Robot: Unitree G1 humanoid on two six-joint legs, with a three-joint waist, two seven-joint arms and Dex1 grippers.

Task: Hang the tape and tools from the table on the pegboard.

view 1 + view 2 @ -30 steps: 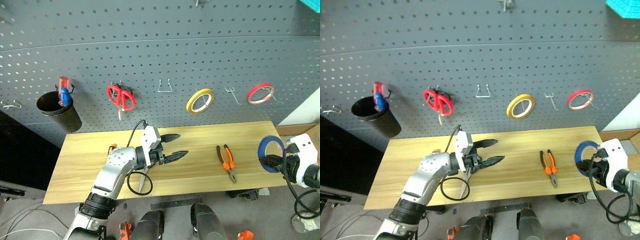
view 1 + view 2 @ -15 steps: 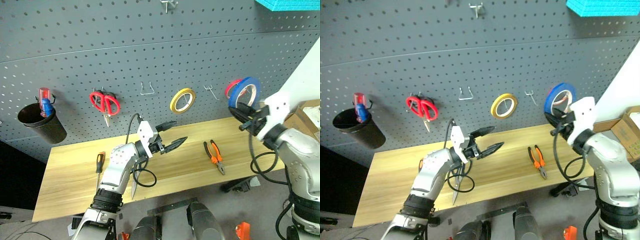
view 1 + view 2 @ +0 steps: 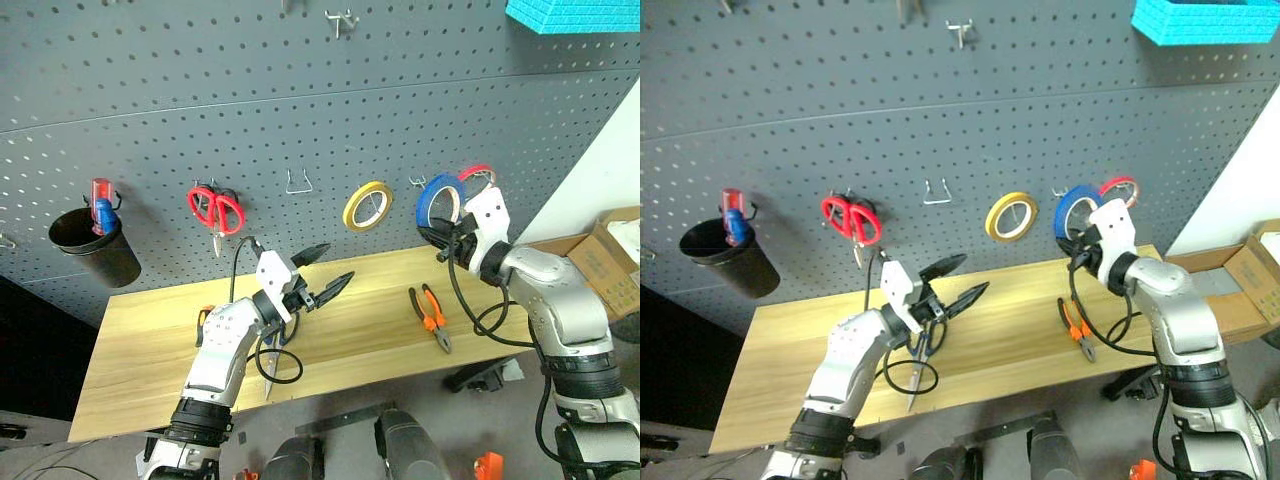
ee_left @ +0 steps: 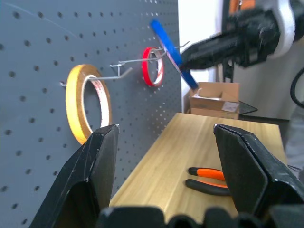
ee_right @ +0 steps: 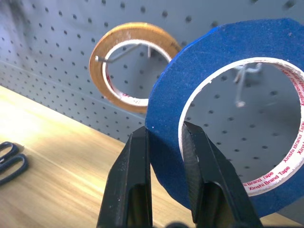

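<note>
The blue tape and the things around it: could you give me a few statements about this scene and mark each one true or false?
1. The right gripper holds the blue tape up by the pegboard. True.
2. The pliers already hang on a hook. False: they lie on the table.
3. The left gripper is open and holds nothing. True.
4. The yellow tape lies flat on the table. False: it hangs on a pegboard hook.
5. The red-handled scissors hang on the pegboard. True.
6. The black cup stands on the table. False: it hangs on the pegboard.
</note>
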